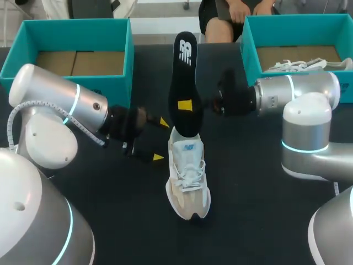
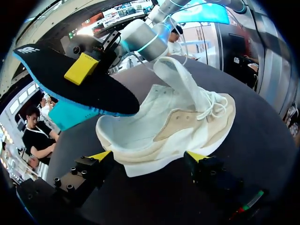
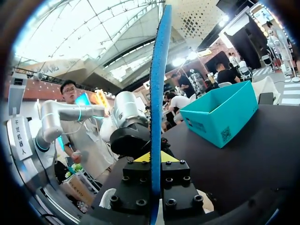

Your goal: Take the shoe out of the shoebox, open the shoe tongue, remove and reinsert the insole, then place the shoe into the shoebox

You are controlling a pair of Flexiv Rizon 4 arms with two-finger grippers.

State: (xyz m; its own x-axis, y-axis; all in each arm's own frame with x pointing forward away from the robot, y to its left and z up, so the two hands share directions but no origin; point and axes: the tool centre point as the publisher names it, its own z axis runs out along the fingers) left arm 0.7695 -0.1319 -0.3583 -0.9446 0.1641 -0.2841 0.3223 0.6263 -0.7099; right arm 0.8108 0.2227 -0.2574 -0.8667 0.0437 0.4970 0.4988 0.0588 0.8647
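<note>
Right gripper: fingers clamped flat on both faces of the insole, about midway along its length. One yellow tip shows on the near face in the head view, right gripper.
- The black insole slants well back over the heel with its lower end at the mouth of the shoe. I cannot tell whether that end is inside the collar or just above it.
- Judgement: a mid-length pinch on the flat sides keeps the insole stiff and steerable, so it can slide along the shoe's length. Which way it is headed, out or back in, cannot be told.

Left gripper: fingers well apart, holding nothing.
- Both yellow tips sit low by the sole edge of the white and beige sneaker, one near the heel and one near midfoot. They are very close, but contact is not certain.
- From overhead, the left gripper lies just beside the shoe's left flank.
- Judgement: it is placed there to brace the shoe against sideways slip while the other arm works the insole.

Shoe: upright on its sole on the black table, between the two arms and out of either box.
- The tongue is pulled up and forward, and the laces are slack, so the opening is wide.

Further out: the left shoebox, teal, is at the table's far left. The right shoebox is at the far right, with a second white shoe lying inside it.
</note>
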